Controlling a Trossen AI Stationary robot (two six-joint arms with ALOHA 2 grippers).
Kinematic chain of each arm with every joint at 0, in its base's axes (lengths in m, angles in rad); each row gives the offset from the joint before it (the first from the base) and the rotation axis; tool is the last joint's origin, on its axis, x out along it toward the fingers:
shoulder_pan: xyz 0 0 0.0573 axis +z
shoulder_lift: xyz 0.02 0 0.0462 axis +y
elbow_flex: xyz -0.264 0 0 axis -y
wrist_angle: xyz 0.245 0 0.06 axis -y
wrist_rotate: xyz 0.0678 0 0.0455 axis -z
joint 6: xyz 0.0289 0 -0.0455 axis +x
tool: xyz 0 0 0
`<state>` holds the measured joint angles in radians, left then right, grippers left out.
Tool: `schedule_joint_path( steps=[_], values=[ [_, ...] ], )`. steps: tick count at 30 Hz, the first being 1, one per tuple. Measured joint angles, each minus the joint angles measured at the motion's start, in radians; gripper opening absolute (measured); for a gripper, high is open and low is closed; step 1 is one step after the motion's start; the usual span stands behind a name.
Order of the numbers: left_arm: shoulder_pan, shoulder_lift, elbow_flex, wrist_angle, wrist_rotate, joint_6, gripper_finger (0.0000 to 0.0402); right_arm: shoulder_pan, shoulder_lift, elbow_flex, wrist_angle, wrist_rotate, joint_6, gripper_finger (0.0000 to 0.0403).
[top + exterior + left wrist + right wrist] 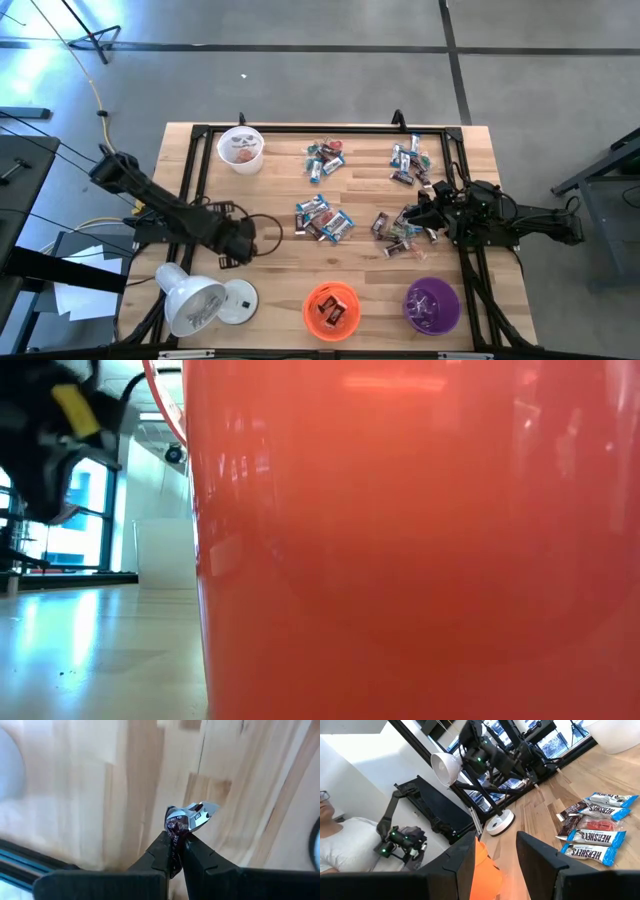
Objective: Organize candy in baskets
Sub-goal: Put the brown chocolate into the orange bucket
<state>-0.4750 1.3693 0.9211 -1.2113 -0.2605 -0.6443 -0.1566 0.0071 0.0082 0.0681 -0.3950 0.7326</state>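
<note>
Candy lies in loose heaps on the wooden table: one at the far middle (325, 158), one at the far right (410, 162), one in the middle (323, 220) and one by the right arm (395, 235). The white basket (241, 148) stands at the far left, the orange basket (331, 310) and the purple basket (431, 305) at the near edge. My left gripper (243, 245) hangs over bare table left of the middle, shut on a dark red and silver candy (192, 817). My right gripper (495, 852) is open at the table's right, holding nothing. My left gripper pinches the candy by one end of its wrapper (175, 840) between its two fingertips. The fingers come from above, pointing steeply down. The rest of the candy sticks out past the fingertips, lifted clear of the table.
A white dome lamp (195, 300) lies at the near left corner beside its round base (240, 298). The orange basket (420, 540) fills the low view. A black frame (200, 130) edges the table. A person (340, 840) sits beyond the table in the right wrist view.
</note>
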Motion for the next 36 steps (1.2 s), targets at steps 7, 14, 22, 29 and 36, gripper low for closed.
schedule_joint_path(
  steps=[7, 14, 22, 29, 36],
  values=[
    [0.076, 0.000, 0.122, 0.095, 0.017, 0.054, 0.0016, 0.000, 0.000, 0.000, 0.000, 0.000, 0.000, 0.0138],
    [0.151, -0.001, 0.198, 0.441, 0.065, 0.047, 0.0016, 0.000, 0.000, 0.000, 0.000, 0.000, 0.000, 0.0138],
    [0.194, 0.087, 0.199, 0.824, 0.233, -0.009, 0.0016, 0.000, 0.000, 0.000, 0.000, 0.000, 0.000, 0.0138],
    [0.169, 0.206, 0.203, 0.971, 0.344, -0.121, 0.0024, 0.000, 0.000, 0.000, 0.000, 0.000, 0.000, 0.0138],
    [0.114, 0.285, 0.323, 0.964, 0.340, -0.132, 0.0034, 0.000, 0.000, 0.000, 0.000, 0.000, 0.000, 0.0138]
  ],
)
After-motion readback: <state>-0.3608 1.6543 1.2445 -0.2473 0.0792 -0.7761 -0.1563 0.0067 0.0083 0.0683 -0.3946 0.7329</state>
